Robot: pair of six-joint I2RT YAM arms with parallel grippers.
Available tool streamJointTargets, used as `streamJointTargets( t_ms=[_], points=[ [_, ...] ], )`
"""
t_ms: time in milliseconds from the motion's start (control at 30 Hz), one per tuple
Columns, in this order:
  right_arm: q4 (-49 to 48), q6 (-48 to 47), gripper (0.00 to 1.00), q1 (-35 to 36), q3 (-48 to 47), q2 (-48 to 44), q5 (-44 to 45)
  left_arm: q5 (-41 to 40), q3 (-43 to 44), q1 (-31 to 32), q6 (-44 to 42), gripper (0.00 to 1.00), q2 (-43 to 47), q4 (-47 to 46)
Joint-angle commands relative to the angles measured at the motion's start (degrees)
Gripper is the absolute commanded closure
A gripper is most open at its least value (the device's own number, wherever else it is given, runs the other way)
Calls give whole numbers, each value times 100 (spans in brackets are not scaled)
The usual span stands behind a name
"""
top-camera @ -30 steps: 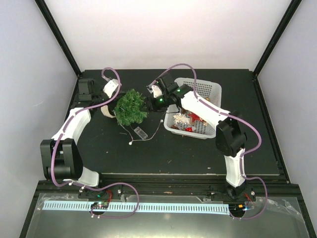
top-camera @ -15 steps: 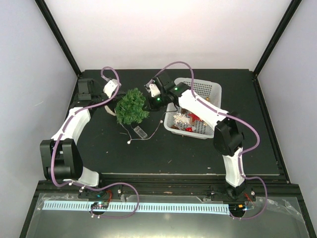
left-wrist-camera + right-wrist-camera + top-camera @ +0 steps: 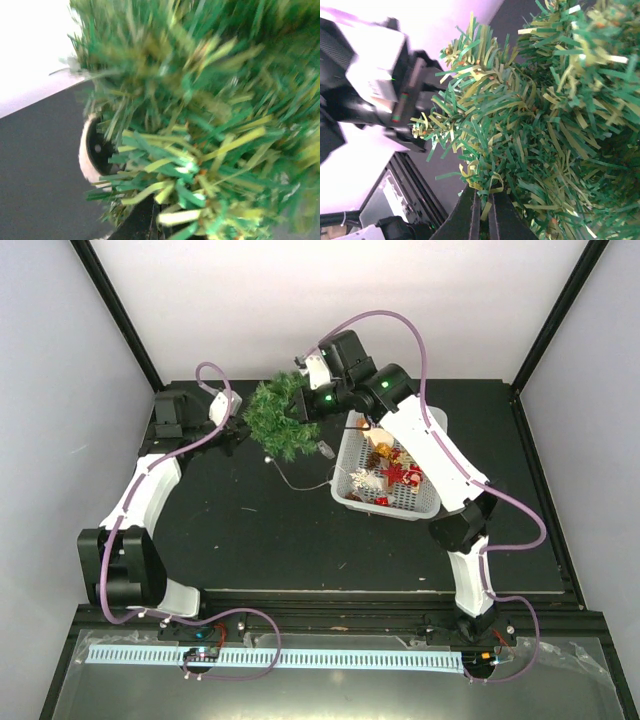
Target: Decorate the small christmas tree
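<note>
The small christmas tree [image 3: 283, 420], bushy and dark green, is held off the table near the back edge between my two grippers. My left gripper [image 3: 244, 429] meets it from the left and my right gripper [image 3: 303, 414] from the right. Green needles [image 3: 210, 110] fill the left wrist view, with the beige base rim [image 3: 86, 159] at the left. The left gripper [image 3: 159, 214] is shut, its tips buried in needles. The right gripper [image 3: 484, 201] is shut on a tuft of the tree [image 3: 555, 115].
A white basket [image 3: 343, 468] right of the tree holds red [image 3: 410, 476] and pale ornaments [image 3: 364, 480]. A thin wire [image 3: 303, 483] hangs from the tree toward the basket. The left arm's wrist [image 3: 375, 82] sits just left of the tree. A black frame post [image 3: 125, 320] stands at the back left.
The right gripper has shut on the tree. Both arms have then raised it off the table and carried it toward the back, with the wire trailing up after it.
</note>
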State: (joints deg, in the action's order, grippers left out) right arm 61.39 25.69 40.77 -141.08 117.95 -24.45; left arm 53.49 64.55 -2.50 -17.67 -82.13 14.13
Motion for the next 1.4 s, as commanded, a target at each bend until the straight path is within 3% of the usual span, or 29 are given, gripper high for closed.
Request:
streamJointTargets(
  t_ms=[0,867,1133,1367],
  points=[
    [129,-155,99,-59,331,27,37,316,-14,205,330,98,-2,187],
    [506,-254,99,-110,493,127,72,130,63,391,244,99,-273,546],
    [409,-193,92,-181,427,298,12,39,338,391,372,98,-637,404],
    [287,-127,76,-268,350,420,-28,-20,580,391,510,98,-953,313]
  ],
)
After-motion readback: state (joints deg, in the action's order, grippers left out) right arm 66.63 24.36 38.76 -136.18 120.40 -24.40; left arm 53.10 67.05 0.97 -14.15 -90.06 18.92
